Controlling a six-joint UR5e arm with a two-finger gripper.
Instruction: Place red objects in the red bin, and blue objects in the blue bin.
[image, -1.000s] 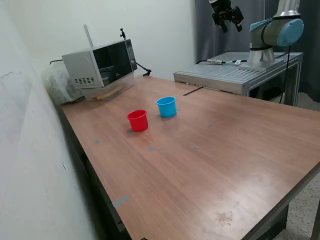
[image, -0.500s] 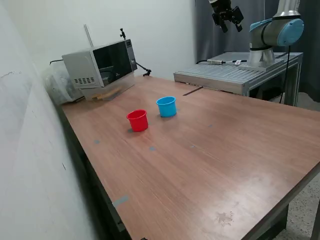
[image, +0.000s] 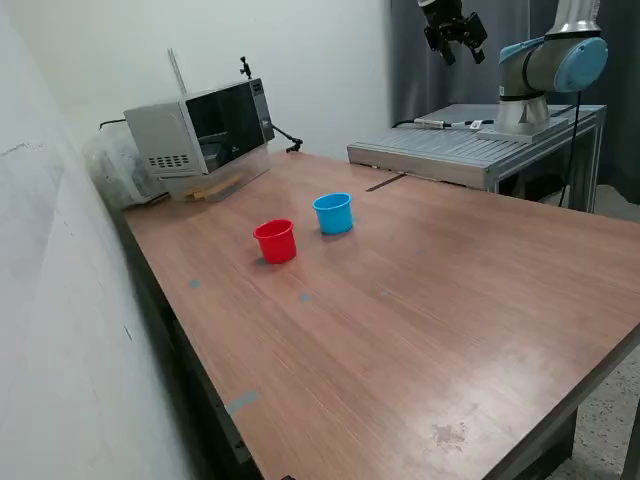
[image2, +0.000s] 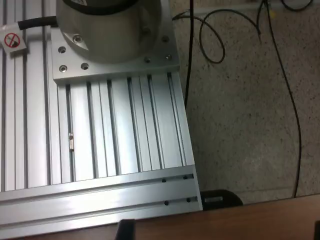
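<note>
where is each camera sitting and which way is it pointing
Exterior view: off the arm, above a table corner, looking across the wooden table at the red cup, light-blue cup and microwave; the arm and raised gripper show.
Wrist view: on the wrist, looking down at the arm's base, ribbed aluminium plate and floor.
Shared: plate, base, table edge.

No visible change from the earlier pictures: the gripper (image: 456, 38) has not moved, high above the aluminium platform (image: 470, 150), and both cups sit where they were
</note>
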